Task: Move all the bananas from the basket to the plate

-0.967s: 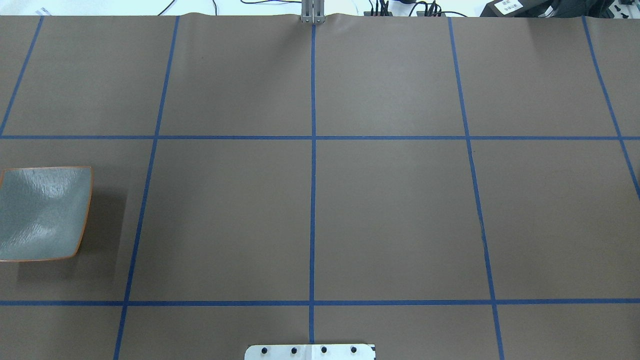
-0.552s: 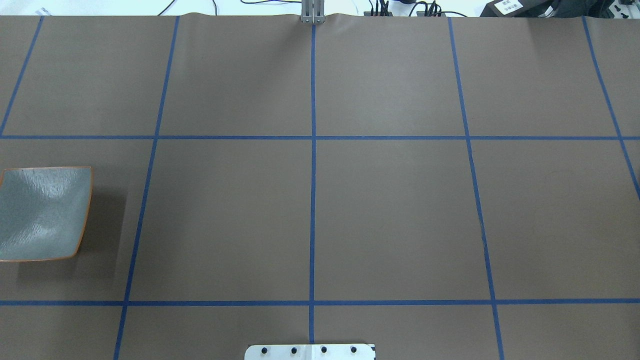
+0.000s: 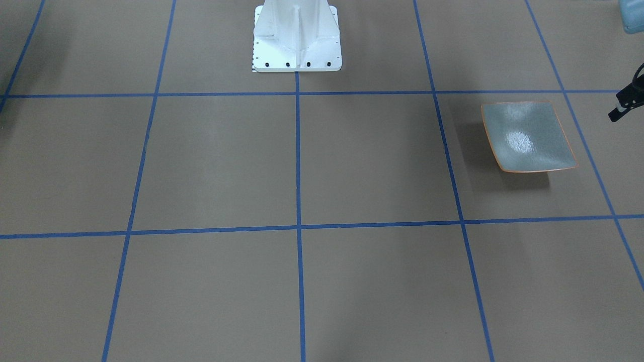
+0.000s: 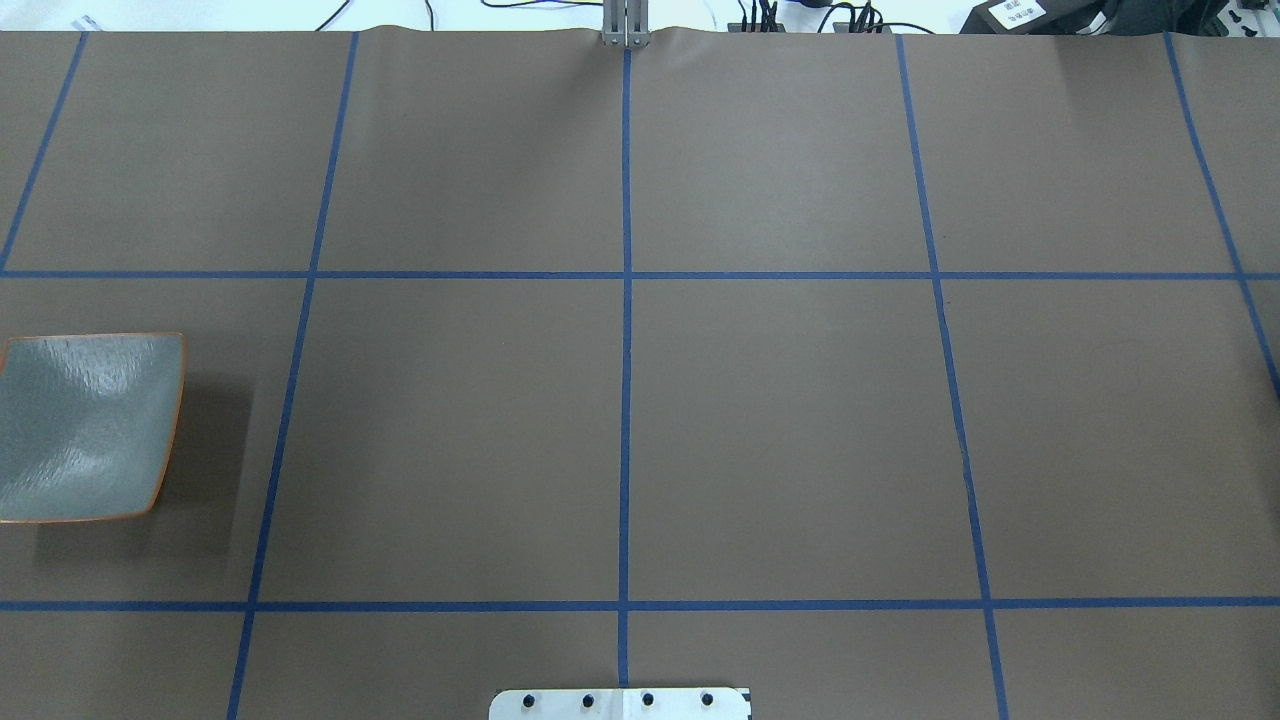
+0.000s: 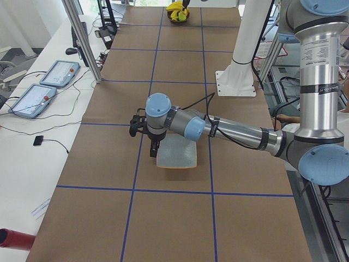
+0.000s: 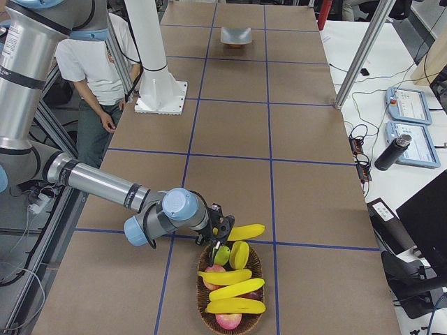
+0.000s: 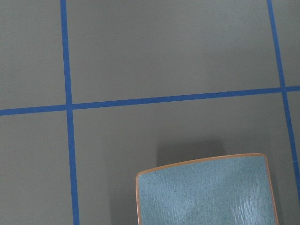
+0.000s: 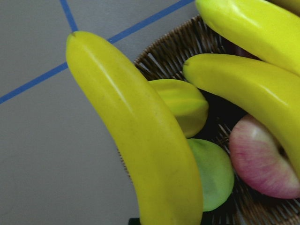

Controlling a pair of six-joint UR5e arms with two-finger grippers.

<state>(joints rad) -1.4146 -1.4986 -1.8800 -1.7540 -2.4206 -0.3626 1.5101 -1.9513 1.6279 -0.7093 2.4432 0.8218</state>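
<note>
The grey-green plate [image 4: 85,425] with an orange rim lies empty at the table's left end; it also shows in the front view [image 3: 528,137] and the left wrist view [image 7: 206,192]. My left gripper [image 5: 154,148] hangs beside the plate [image 5: 176,158]; I cannot tell if it is open or shut. At the other end a wicker basket [image 6: 206,315] holds three bananas [image 6: 227,289]. My right gripper [image 6: 220,234] is at the basket's rim against another banana [image 6: 246,232]. That banana [image 8: 136,136] fills the right wrist view down to its bottom edge. The fingers are hidden.
The basket also holds red apples [image 8: 262,159] and green fruit [image 8: 213,173]. The white robot pedestal [image 3: 297,35] stands at the table's middle edge. A person [image 6: 94,70] stands by the robot. Metal posts [image 6: 367,49] and tablets [image 6: 412,122] flank the table.
</note>
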